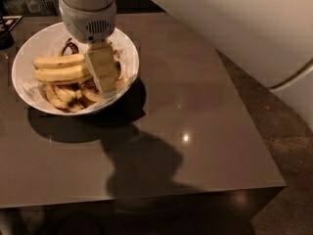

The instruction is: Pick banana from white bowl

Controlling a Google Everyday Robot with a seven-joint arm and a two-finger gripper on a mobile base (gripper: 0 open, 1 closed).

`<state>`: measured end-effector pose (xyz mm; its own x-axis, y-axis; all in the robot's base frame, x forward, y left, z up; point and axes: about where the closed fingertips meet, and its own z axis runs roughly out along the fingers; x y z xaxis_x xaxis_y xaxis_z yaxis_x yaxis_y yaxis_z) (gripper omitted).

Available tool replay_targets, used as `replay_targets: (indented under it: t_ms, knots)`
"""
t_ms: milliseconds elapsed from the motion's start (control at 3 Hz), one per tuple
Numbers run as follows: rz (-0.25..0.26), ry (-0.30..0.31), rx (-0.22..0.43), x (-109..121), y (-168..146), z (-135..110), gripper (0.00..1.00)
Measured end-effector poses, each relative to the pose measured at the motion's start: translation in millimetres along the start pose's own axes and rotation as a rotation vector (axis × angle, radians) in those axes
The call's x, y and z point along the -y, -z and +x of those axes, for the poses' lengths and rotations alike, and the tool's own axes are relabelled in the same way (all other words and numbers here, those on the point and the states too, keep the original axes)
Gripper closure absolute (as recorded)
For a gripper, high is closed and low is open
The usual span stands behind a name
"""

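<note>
The white bowl (pixel 29 50) stands at the table's far left. Two long yellow bananas lie across it side by side. The thicker banana (pixel 58 75) is the nearer one, and the slimmer one (pixel 56 61) lies just behind it. Short brown-spotted bananas (pixel 63 98) lie under them at the front. My gripper (pixel 101 71) hangs down from its white wrist (pixel 88 13) into the right half of the bowl, over the right ends of the two long bananas, and hides those ends.
The brown table (pixel 186 106) runs to an edge at the front and right, with floor (pixel 288 160) beyond. My white arm (pixel 234 28) crosses the upper right. Dark objects (pixel 7 31) sit at the far left edge.
</note>
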<state>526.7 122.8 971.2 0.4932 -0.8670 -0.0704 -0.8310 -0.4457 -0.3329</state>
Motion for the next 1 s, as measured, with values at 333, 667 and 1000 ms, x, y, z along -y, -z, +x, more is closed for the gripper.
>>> replay_targets:
  t_ms: [333, 667, 1000]
  knots:
    - [-0.021, 0.004, 0.007, 1.9, -6.2, -5.7, 0.1]
    - [-0.038, -0.002, 0.012, 3.5, -10.1, -8.5, 0.19]
    - [-0.047, -0.003, 0.011, 7.4, -13.0, -8.0, 0.21]
